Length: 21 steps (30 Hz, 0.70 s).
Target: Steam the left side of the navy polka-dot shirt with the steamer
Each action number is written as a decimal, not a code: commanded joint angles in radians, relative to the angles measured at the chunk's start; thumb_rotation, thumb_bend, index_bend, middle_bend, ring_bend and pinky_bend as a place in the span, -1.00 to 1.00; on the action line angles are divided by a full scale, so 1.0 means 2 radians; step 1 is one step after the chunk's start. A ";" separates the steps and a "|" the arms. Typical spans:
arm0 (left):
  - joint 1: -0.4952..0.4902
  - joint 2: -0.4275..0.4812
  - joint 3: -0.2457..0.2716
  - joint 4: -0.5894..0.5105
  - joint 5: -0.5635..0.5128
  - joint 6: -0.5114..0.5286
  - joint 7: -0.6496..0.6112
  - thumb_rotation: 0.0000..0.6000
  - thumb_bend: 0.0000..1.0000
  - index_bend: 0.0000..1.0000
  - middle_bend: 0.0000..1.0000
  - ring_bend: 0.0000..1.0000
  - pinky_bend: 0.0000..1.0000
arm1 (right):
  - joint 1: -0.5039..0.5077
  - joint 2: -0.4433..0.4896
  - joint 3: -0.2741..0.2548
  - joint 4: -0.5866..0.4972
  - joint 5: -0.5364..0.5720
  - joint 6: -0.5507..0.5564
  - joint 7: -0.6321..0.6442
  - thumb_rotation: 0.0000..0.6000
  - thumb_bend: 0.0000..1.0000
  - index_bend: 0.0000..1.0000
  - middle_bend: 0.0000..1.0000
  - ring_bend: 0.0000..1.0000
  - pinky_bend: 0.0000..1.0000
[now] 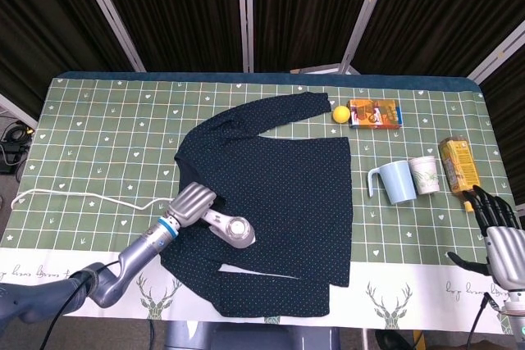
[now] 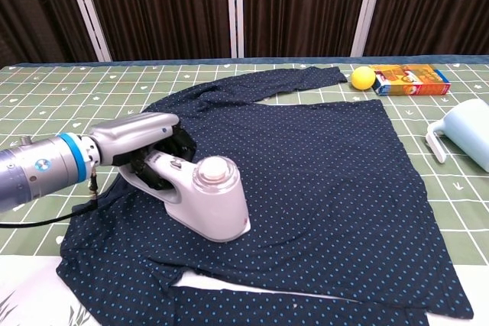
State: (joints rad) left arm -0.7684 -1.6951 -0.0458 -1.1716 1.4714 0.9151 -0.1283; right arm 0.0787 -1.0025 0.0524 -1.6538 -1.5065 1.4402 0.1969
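Note:
The navy polka-dot shirt [image 1: 279, 186] [image 2: 321, 158] lies flat across the middle of the table, one sleeve stretched toward the back. A silver-white steamer [image 1: 234, 231] [image 2: 208, 204] stands on the shirt's left side, its head pressed onto the cloth. My left hand [image 1: 190, 205] [image 2: 141, 143] grips the steamer's handle from the left. My right hand [image 1: 496, 219] hangs off the table's right front corner with its fingers apart and nothing in it; the chest view does not show it.
A white cord [image 1: 82, 199] trails left from the steamer. A yellow ball [image 1: 340, 113] [image 2: 362, 77] and an orange box [image 1: 375, 112] [image 2: 409, 79] lie behind the shirt. A blue jug [image 1: 394, 181] [image 2: 470, 139], a paper cup [image 1: 426, 175] and a yellow carton [image 1: 459, 163] lie at right.

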 commanded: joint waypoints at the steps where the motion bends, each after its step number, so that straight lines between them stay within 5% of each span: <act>1: 0.003 0.007 -0.002 0.002 -0.001 0.004 -0.006 1.00 -1.00 0.75 0.62 0.63 1.00 | 0.000 0.000 0.000 0.000 0.000 0.000 -0.001 1.00 -1.00 -1.00 -1.00 -1.00 -1.00; 21: 0.013 0.014 0.014 0.006 0.016 0.013 -0.030 1.00 -1.00 0.75 0.62 0.63 1.00 | 0.000 0.000 -0.001 -0.002 -0.001 0.001 -0.005 1.00 -1.00 -1.00 -1.00 -1.00 -1.00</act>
State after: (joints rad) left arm -0.7423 -1.6653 -0.0191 -1.1577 1.5013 0.9400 -0.1869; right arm 0.0781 -1.0032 0.0508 -1.6583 -1.5092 1.4429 0.1874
